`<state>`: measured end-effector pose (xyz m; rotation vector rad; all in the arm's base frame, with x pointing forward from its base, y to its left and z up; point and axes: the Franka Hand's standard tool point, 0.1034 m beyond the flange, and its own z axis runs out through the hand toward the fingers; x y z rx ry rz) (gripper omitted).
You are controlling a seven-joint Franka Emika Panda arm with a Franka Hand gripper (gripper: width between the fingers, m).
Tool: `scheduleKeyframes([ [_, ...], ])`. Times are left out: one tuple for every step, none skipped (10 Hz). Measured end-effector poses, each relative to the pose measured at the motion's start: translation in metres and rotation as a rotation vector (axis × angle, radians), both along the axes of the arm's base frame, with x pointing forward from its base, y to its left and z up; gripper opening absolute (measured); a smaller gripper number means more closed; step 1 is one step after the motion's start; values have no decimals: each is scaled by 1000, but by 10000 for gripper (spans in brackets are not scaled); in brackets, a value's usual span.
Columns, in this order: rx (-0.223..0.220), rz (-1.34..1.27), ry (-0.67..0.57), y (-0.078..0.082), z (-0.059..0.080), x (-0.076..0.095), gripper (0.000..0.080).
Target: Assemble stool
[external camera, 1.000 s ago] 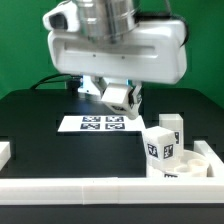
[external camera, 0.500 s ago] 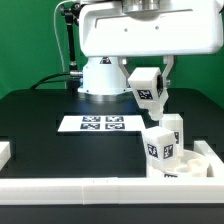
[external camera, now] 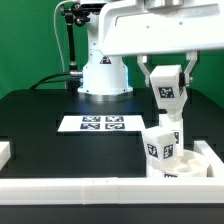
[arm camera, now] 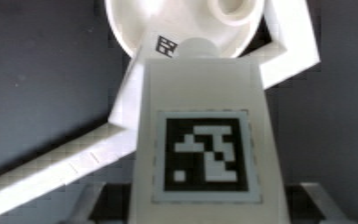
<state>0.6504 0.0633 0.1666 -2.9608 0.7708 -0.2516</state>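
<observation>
While jaws grip leg (external camera: 169, 92) aloft | seat (external camera: 183, 166) below, cornered by rails (external camera: 100, 187)

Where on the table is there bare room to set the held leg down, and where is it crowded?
Free: black table on the exterior view's left of the marker board, and the strip between that board and the front rail. Crowded: the right corner, where the seat carries two legs under the held leg.

The arm reaches in from above, its gripper (external camera: 168, 82) pointing down above the table (external camera: 40, 125), jaws apparently clamped on a leg (external camera: 168, 92).
</observation>
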Motion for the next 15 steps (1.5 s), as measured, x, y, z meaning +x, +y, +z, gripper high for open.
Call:
scheduleKeyframes([
  [-1,9,-24,11,-1,6,337],
  [-9,15,-54,14,-9,6,337],
  [-9,15,-53,15,-10,4,337],
  [-9,15,-58,15,-10,4,337],
  [-11,19,-88,18,-9,7,337],
  [-17,15,-166,26,-8,10,337],
  [-48,84,-196,38,-12,5,338],
  [-69,158,-175,38,-16,1,338],
  [-86,214,-170,36,-19,-1,338],
  [-98,247,-165,32,-27,-8,338],
  [-111,263,-174,25,-35,-15,338],
  [-108,260,-166,26,-35,-16,338],
  [-108,262,-167,26,-34,-15,338],
  [-109,262,-166,26,-35,-15,338],
  [-111,270,-169,29,-35,-15,338],
])
